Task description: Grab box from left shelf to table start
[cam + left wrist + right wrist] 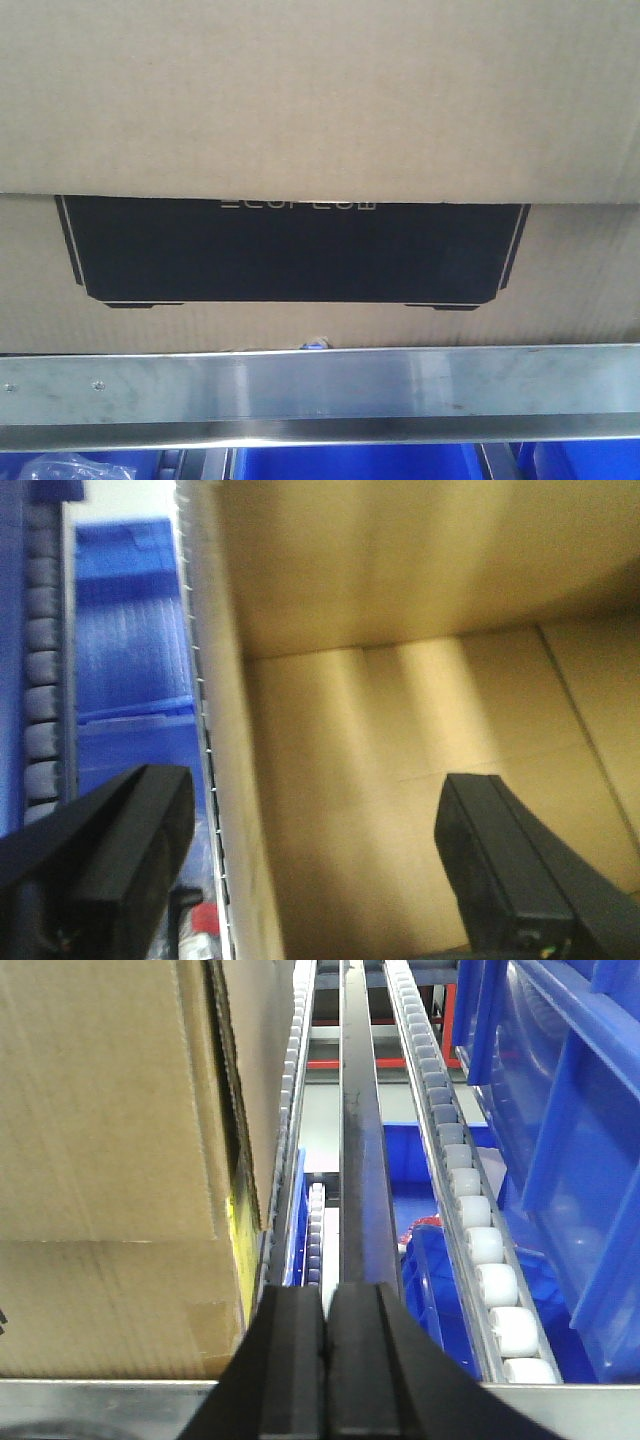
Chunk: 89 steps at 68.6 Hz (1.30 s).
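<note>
The box [320, 90] sits on the left shelf, up against the steel front rail [320, 385]. Its black printed panel [290, 250] faces outward, and a plain cardboard layer overlaps the top of that panel. It hasn't been lifted. Its lower edge lies just behind the rail, so I'd say the task is at its very start.

At the box's side wall [225, 780], the left gripper [312, 785] has its jaws spread wide and released. 1 finger [120, 860] is outside the wall and the other is inside the open box, over its cardboard floor. Straddling the wall like that looks like a setup to pinch it, since the box is far too broad to be spanned whole.

On the other side of the box, the right gripper [325, 1295] has its 2 fingers pressed together with nothing between them. It points along the dark divider strip [360, 1160] that runs just beside the box. I'd guess it waits there to push or brace the carton.

Beyond that strip, further from the box, is a track of white rollers [480, 1250], then blue bins [560, 1140]. The rollers should let the box slide toward the rail easily, and the rail's lip is the likely snag.

I can't plainly see the bench in any view.
</note>
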Each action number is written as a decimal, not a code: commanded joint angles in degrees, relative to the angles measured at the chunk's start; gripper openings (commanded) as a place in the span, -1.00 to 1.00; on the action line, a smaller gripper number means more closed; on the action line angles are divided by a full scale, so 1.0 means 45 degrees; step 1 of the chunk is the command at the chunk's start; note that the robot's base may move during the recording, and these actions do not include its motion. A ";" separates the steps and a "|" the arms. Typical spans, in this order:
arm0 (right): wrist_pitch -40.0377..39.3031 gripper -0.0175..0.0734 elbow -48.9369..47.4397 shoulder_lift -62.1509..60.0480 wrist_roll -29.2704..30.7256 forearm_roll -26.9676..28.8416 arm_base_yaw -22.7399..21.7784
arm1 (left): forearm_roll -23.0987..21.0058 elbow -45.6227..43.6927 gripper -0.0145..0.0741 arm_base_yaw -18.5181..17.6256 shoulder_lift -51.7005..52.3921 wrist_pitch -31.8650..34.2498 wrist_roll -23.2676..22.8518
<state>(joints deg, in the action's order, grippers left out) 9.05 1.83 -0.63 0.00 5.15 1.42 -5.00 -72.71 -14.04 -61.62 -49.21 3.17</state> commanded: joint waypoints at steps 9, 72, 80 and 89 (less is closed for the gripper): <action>-0.1170 -0.49 0.0026 -0.0117 0.0000 -0.0011 0.0043 | 0.1111 -0.1139 0.25 -0.0104 -0.1142 0.0167 -0.0886; -0.2421 -0.46 -0.1178 -0.0117 0.0000 0.1239 0.0043 | 0.1111 -0.3838 0.25 -0.0104 -0.4065 -0.3868 -0.1908; -0.1678 -0.09 -0.2264 -0.0117 0.0000 0.1239 0.0043 | 0.1111 -0.3838 0.25 -0.0104 -0.4065 -0.3913 -0.1908; -0.0939 0.65 -0.3417 0.0036 0.0000 0.1227 0.0043 | 0.1111 -0.3838 0.25 -0.0104 -0.4065 -0.3939 -0.1908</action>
<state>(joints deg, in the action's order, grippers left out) 7.38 -9.05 -0.63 0.00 10.58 1.42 0.00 -88.09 -14.17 -81.50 -68.55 -4.84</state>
